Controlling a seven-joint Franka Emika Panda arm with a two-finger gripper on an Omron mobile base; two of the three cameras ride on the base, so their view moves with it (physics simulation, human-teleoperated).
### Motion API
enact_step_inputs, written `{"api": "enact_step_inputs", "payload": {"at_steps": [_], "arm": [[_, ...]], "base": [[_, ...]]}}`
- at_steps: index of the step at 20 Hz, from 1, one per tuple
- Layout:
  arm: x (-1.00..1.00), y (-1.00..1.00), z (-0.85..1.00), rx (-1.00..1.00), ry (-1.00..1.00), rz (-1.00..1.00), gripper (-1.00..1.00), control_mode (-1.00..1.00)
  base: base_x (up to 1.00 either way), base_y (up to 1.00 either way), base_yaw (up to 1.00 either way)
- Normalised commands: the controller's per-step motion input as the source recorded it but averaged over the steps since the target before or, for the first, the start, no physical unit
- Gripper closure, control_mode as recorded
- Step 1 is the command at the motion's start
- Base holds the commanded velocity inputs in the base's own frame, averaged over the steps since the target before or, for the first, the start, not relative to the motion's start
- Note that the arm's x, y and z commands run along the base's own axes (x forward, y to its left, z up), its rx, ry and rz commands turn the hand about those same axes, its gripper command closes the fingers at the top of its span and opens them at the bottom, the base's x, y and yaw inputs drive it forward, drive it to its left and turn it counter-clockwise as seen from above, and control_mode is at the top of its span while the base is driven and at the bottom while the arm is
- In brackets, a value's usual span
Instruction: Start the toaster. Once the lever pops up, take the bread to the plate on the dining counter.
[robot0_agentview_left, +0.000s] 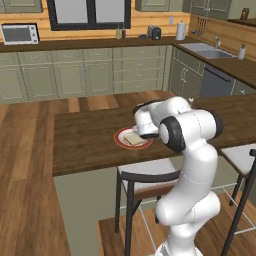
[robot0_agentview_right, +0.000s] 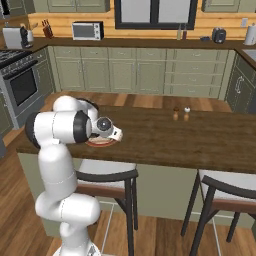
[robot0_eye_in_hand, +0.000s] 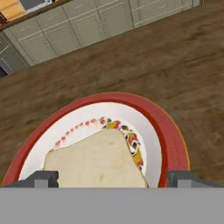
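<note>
The bread (robot0_eye_in_hand: 96, 159) lies flat on the red-rimmed white plate (robot0_eye_in_hand: 168, 131), which rests on the dark dining counter (robot0_eye_in_hand: 175, 65). My gripper (robot0_eye_in_hand: 113, 179) hovers just over the slice, open, with a fingertip on each side and nothing held. From the left base camera the plate (robot0_agentview_left: 119, 138) and bread (robot0_agentview_left: 131, 139) sit beside my hand (robot0_agentview_left: 146, 131) on the counter (robot0_agentview_left: 85, 145). The arm hides most of the plate (robot0_agentview_right: 101, 144) in the right base view. The toaster (robot0_agentview_left: 154, 32) stands far back on the worktop, also seen as the toaster (robot0_agentview_right: 218, 35); its lever is too small to make out.
Two small shakers (robot0_agentview_right: 180, 114) stand on the dining counter to the right. Stools (robot0_agentview_left: 145, 180) are tucked under its near edge. A microwave (robot0_agentview_left: 20, 34), sink (robot0_agentview_left: 207, 50) and stove (robot0_agentview_right: 20, 80) line the far walls.
</note>
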Motion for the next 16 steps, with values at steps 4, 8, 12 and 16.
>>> {"api": "enact_step_inputs", "payload": {"at_steps": [4,8,12,16], "arm": [[0.00,-0.09,0.85,-0.18,0.03,-0.07,-1.00,-1.00],[0.00,-0.12,1.00,-0.10,0.00,-0.03,-1.00,-1.00],[-0.01,-0.16,1.00,-0.01,0.02,0.00,-1.00,-1.00],[-0.33,-0.16,1.00,0.03,0.12,0.00,-1.00,-1.00]], "base": [[0.00,0.00,0.00],[0.00,0.00,0.00],[0.00,0.00,0.00],[0.00,0.00,0.00]]}}
